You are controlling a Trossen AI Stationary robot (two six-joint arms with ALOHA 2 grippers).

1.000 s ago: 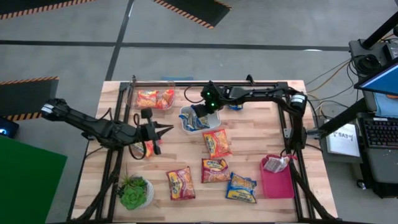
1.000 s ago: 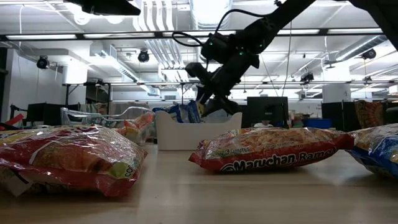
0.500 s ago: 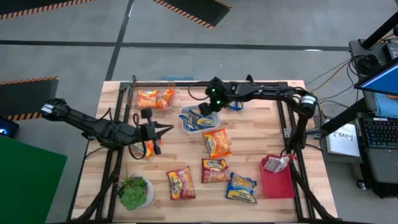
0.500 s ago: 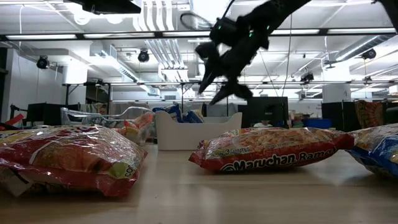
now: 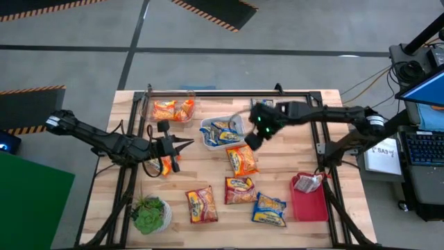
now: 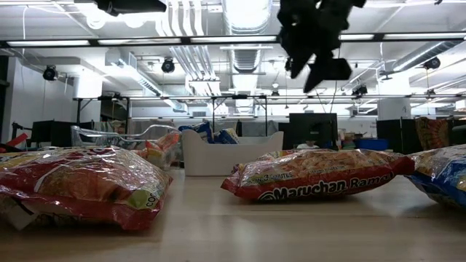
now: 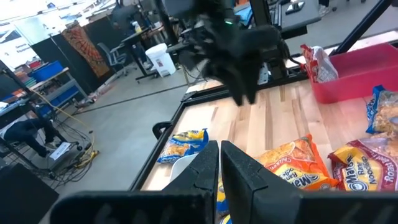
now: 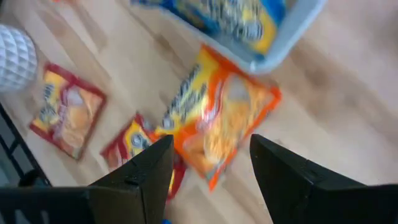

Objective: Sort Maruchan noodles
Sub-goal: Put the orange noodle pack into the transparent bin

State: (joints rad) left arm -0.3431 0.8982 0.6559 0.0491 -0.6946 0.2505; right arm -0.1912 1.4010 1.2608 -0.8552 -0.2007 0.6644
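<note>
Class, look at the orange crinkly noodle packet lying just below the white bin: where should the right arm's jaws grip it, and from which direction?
The orange crinkly plastic noodle packet lies flat and tilted on the wooden table. I would come straight down with the open right gripper, jaws spanning its narrower width near the middle, probably safest because its short ends face the white rectangular bin and neighbouring packets.

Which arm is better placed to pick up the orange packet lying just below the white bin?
The right. Its open hand hangs right beside the orange packet, next to the white bin. The left hand sits shut farther off, near the table's left side.
</note>
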